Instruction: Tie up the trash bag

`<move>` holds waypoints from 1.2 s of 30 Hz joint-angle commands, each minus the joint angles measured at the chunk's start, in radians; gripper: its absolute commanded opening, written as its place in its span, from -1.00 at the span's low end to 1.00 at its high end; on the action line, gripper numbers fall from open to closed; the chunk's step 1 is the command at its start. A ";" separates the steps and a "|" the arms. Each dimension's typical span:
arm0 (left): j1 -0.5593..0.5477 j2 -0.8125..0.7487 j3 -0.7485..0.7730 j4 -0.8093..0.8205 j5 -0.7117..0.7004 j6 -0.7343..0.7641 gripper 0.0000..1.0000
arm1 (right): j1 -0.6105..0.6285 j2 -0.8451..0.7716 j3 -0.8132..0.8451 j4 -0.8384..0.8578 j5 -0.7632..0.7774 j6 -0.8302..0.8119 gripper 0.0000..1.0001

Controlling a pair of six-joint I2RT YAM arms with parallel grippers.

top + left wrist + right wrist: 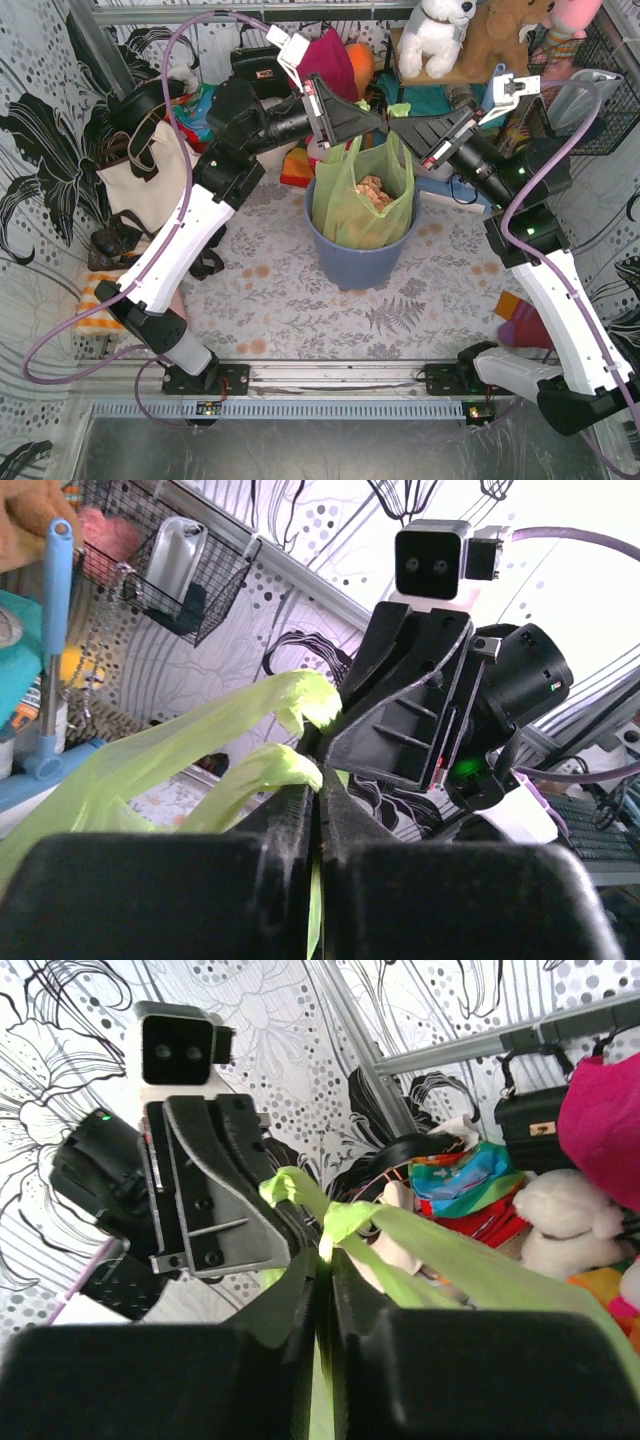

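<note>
The light-green trash bag [362,195] stands in the round blue-grey bin [358,262], with tan paper scraps [374,190] showing inside. My left gripper [378,121] and right gripper [398,126] meet tip to tip above the bag's mouth. In the left wrist view my left gripper [318,786] is shut on a green bag handle [262,770]. The right gripper's body faces it, beside a second handle end [300,695]. In the right wrist view my right gripper [326,1252] is shut on a handle [350,1222]; the other handle [292,1188] lies by the left gripper's body.
A cream tote bag [145,180] and dark bags lie at the left. Plush toys [440,30], a pink bag [330,60] and clothes crowd the back. A wire basket [600,90] hangs at the right. An orange and purple soft item lies by the right arm.
</note>
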 commanded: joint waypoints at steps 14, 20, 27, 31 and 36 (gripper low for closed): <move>0.285 -0.223 0.017 -0.006 0.007 -0.003 -1.00 | 0.001 0.021 0.171 -0.009 0.205 -0.073 -1.00; 0.301 -0.336 -0.184 -0.035 -0.043 0.028 -1.00 | 0.001 -0.077 -0.067 0.028 0.247 -0.029 -1.00; 0.336 -0.360 -0.168 -0.070 -0.097 0.034 -1.00 | 0.001 -0.046 -0.008 0.082 0.234 -0.044 -1.00; 0.343 -0.265 0.040 -0.048 -0.006 -0.005 -1.00 | 0.001 0.034 0.178 0.081 0.165 -0.053 -1.00; 0.343 -0.225 0.098 0.058 0.093 -0.089 -1.00 | 0.001 0.041 0.207 0.084 0.108 -0.019 -1.00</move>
